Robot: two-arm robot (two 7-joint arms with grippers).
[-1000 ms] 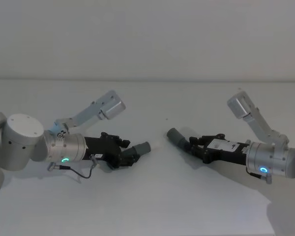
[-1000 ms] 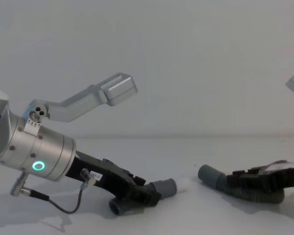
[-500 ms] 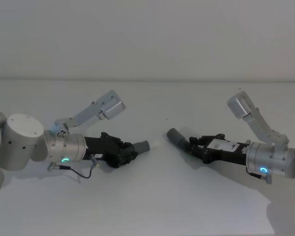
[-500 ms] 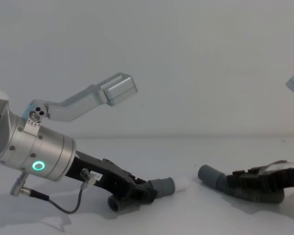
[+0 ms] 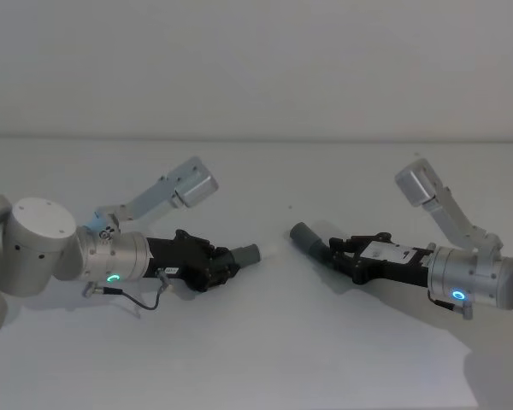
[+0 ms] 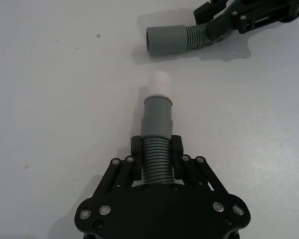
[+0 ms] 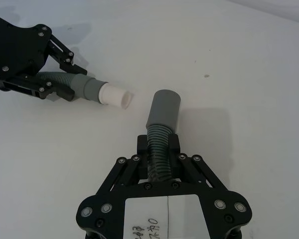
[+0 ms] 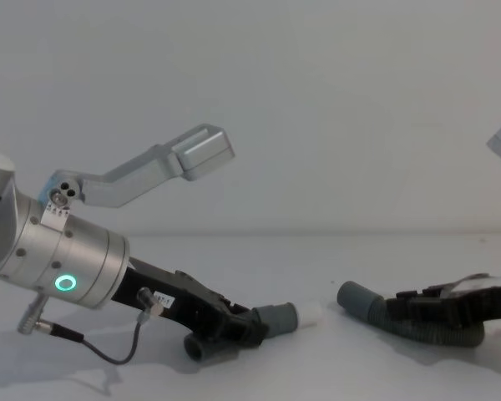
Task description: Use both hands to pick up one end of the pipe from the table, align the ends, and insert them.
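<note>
1. Left claw is clamping the corrugated part of one dark-grey hose piece, its fingers pressing on either side just behind the smooth grey cuff.
2. That cuff is sticking out past the fingertips, and its narrower white tip is pointing toward the middle of the white surface.
3. Right claw is squeezing the second hose piece in the same way, with the plain grey cuff jutting forward beyond its fingers.
4. Both claws are reaching in low from opposite sides, one from the robot's left and the other from its right. Both hose pieces are sitting close to the surface; whether they are resting on it I cannot tell.
5. The two cuffs are facing roughly toward each other, near but apart, with bare surface showing between them. They are not lying in one line: the white tip is aiming at an angle to the open mouth of the plain grey cuff.
</note>
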